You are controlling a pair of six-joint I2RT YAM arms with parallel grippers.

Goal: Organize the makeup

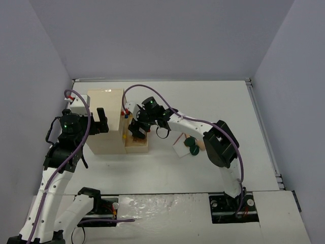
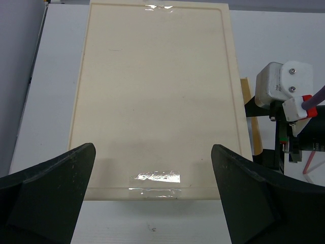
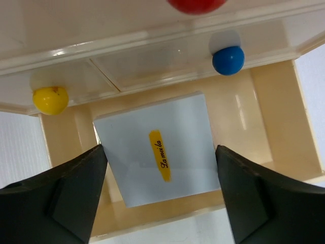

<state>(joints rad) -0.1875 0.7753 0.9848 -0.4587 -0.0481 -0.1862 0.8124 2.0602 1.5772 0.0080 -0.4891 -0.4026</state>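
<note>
A white flat card (image 3: 152,122) with a yellow label sits at a tilt in the cream box's open drawer (image 3: 274,117). My right gripper (image 3: 160,150) is opening around it, jaws wide, one fingertip at each side edge. From above, that gripper (image 1: 136,130) sits over the drawer (image 1: 138,148). More makeup lies on the table to the right: two dark green compacts (image 1: 192,146), a white flat piece (image 1: 181,150) and a thin pencil (image 1: 177,138). My left gripper (image 2: 152,168) hovers open over the box top (image 2: 152,91), holding nothing.
The cream box (image 1: 105,122) stands left of centre, with red (image 3: 197,4), blue (image 3: 228,60) and yellow (image 3: 50,99) knobs on its shut drawers. The right arm (image 1: 218,145) arches over the table beside the loose makeup. Grey walls close in the table on three sides.
</note>
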